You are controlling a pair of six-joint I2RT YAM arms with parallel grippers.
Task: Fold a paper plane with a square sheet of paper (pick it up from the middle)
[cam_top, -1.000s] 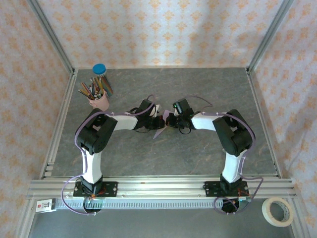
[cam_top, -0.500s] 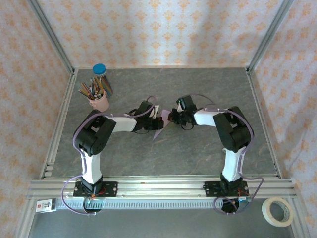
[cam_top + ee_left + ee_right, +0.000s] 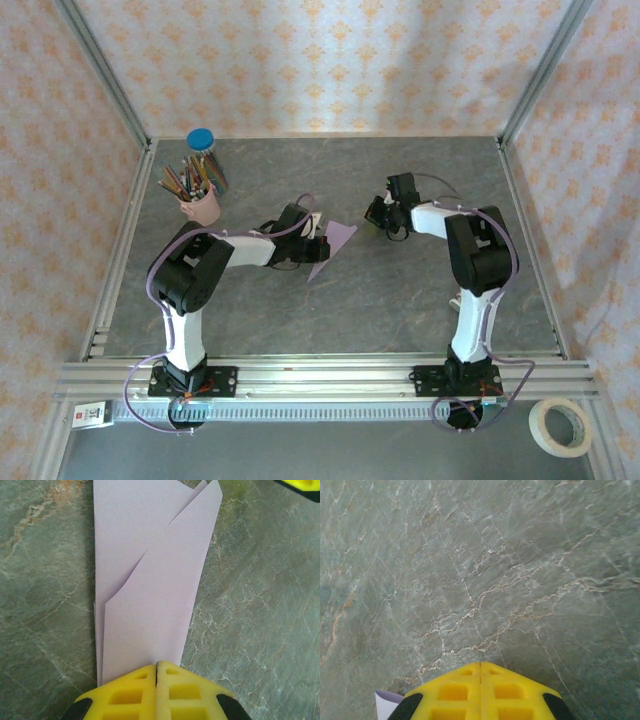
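Just off the near right corner of the table (image 3: 400,310), beyond the aluminium rail (image 3: 330,378) that carries both arm bases, lies a roll of masking tape (image 3: 561,425); a small white label (image 3: 90,413) sits at the rail's left end. Farther in, about the middle of the grey marbled top, the folded lilac sheet of paper (image 3: 337,243) lies as a narrow pointed shape, slanting from a tip nearer the near edge up toward the far right. The left wrist view shows it (image 3: 150,595) flat on the stone with overlapping layers and slanted fold edges running away from the camera. The left gripper (image 3: 314,240) reaches in from the left, its yellow fingers pressed together with no gap, and their tips (image 3: 156,675) meet the near end of the paper; whether they pinch a layer or only rest on it cannot be told. A little farther and to the right, the right gripper (image 3: 378,213) hangs near the paper's far tip but apart from it, its jaws together and empty (image 3: 481,675), with a lilac corner (image 3: 386,703) showing beside its left finger. Toward the far left corner stands a pink pencil cup (image 3: 203,206) full of coloured pencils (image 3: 190,180), and just behind it a blue-lidded jar (image 3: 201,140).
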